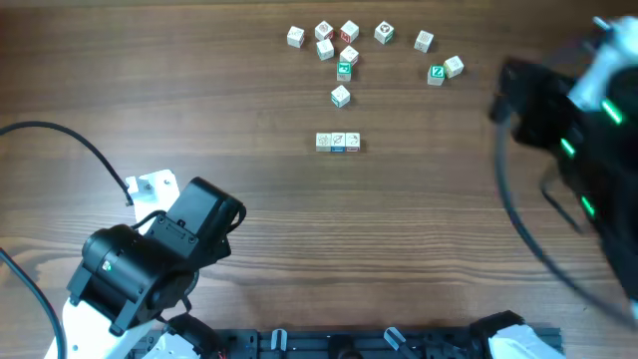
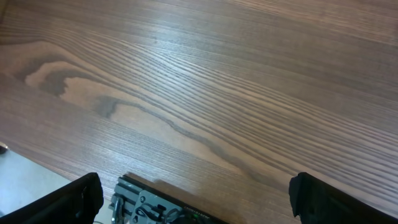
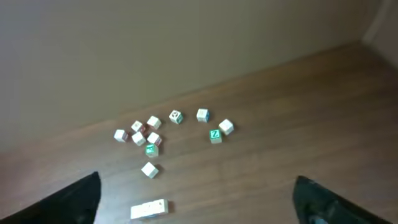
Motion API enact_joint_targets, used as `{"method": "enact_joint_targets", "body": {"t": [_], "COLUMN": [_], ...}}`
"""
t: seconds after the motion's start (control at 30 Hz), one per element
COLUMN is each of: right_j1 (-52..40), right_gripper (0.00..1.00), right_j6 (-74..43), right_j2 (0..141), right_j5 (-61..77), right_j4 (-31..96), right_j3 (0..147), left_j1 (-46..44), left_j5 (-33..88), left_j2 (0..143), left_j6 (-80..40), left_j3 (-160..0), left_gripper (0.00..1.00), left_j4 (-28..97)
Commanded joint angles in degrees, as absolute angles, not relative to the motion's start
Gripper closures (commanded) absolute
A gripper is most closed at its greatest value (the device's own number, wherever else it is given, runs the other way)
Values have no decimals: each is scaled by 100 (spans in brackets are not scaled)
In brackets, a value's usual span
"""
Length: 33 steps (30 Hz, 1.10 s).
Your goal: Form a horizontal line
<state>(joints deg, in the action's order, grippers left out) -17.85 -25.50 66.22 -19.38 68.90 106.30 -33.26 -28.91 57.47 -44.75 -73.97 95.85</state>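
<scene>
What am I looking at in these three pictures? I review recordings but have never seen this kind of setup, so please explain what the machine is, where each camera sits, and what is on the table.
Two robot arms work at a wooden table. One picture looks straight down from above; the other two come from cameras on each wrist, whose dark fingertips show at the bottom corners. From above, the left arm sits lower left and the right arm, blurred, at the right edge. The left gripper and right gripper both look spread open and hold nothing. On the table, three small cubes touch in a short horizontal line, also seen by the right wrist. Above it lie loose scattered cubes; two have green faces.
</scene>
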Motion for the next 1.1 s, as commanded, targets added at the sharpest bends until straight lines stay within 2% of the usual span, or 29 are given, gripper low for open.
{"method": "enact_joint_targets", "body": {"t": [0.0,0.4,0.53,0.73,0.83,0.93,1.07], "right_j1": [-1791,-1791,-1774,-908,-550,-523,-523], "right_gripper": [0,0,1,0,0,0,0], "right_j6": [-2554,-2259,-2250,-2259,-2272,-2268,-2263], "right_j2": [6206,5760,4604,1999,987,631,648], "right_j5": [-2095,-2569,-2613,-2012,-1559,-1212,-760], "right_j4": [7013,7463,6128,3225,2058,1168,1007], "right_j3": [10634,10547,9100,4934,3583,2864,2773], "left_j1": [-3299,-3299,-3299,-3299,-3299,-3299,-3299], "left_j5": [-2987,-2987,-2987,-2987,-2987,-2987,-2987], "left_j2": [5743,5743,5743,5743,5743,5743,5743], "left_j6": [-4530,-4530,-4530,-4530,-4530,-4530,-4530], "left_j3": [-7376,-7376,-7376,-7376,-7376,-7376,-7376], "left_gripper": [0,0,0,0,0,0,0], "left_j4": [9583,9583,9583,9583,9583,9583,9583]}}
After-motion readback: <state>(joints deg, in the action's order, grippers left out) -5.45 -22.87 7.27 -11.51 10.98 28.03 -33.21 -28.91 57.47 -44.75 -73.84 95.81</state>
